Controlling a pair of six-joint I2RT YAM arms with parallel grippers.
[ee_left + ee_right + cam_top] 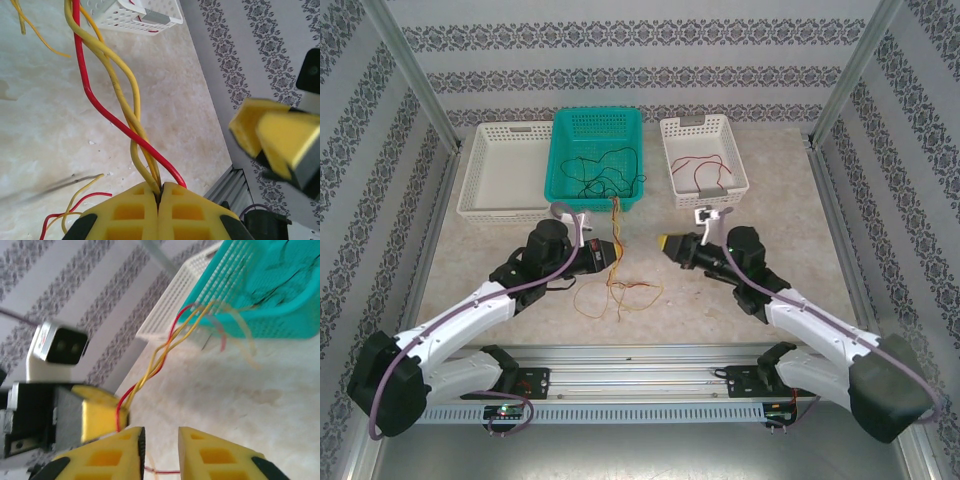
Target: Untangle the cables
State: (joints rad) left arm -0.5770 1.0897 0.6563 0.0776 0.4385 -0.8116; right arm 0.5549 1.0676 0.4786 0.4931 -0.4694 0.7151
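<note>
Twisted cables [134,135] are being clamped by left gripper [159,194]. Jaws of right gripper [161,442] are being held apart; one strand probably needs pinching.

No legible text, label, brand, number or sign in any view.

The cables [117,100] are disappearing between the pressed pads of the left claw [159,195] and running off the top edge, while the right claw [260,132] is looking blurred
</note>
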